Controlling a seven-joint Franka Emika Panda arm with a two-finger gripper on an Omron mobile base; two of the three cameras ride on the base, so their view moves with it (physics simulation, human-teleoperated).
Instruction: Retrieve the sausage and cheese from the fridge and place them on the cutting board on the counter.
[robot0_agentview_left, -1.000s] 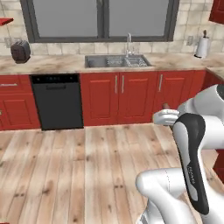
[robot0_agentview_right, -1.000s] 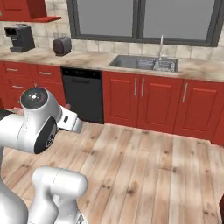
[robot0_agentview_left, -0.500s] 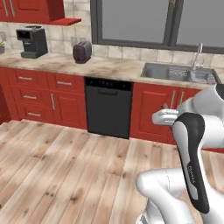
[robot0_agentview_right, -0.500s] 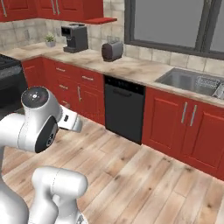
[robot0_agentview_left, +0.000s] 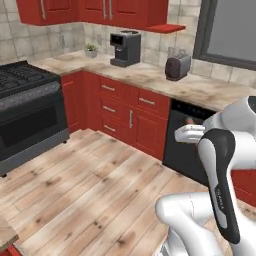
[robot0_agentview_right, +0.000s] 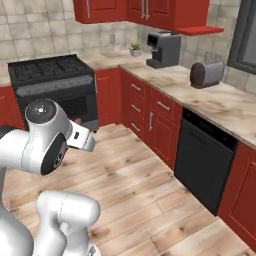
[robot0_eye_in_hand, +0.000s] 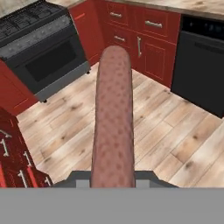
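The sausage (robot0_eye_in_hand: 113, 118), a long red-brown speckled cylinder, stands up the middle of the hand view, pointing away over the wooden floor. My gripper (robot0_eye_in_hand: 113, 177) is shut on its near end, with the dark fingers hugging both sides. In the left base view the white hand (robot0_agentview_left: 189, 132) is held out in front of the dishwasher, well above the floor; in the right base view the hand (robot0_agentview_right: 80, 138) sits beside the arm's big joint. The beige marbled counter (robot0_agentview_left: 150, 76) on red cabinets runs along the far wall. Cheese, fridge and cutting board are out of view.
A black stove (robot0_agentview_left: 27, 102) stands at the left. On the counter are a coffee machine (robot0_agentview_left: 125, 48), a toaster (robot0_agentview_left: 177, 67) and a small plant (robot0_agentview_left: 91, 49). A black dishwasher (robot0_agentview_right: 202, 160) sits under the counter. Wide wooden floor (robot0_agentview_left: 85, 185) lies ahead.
The whole picture has swept sideways as the base turned: sink and window slid off to the right, and the coffee machine, corner cabinets and stove came in. The sausage stays gripped.
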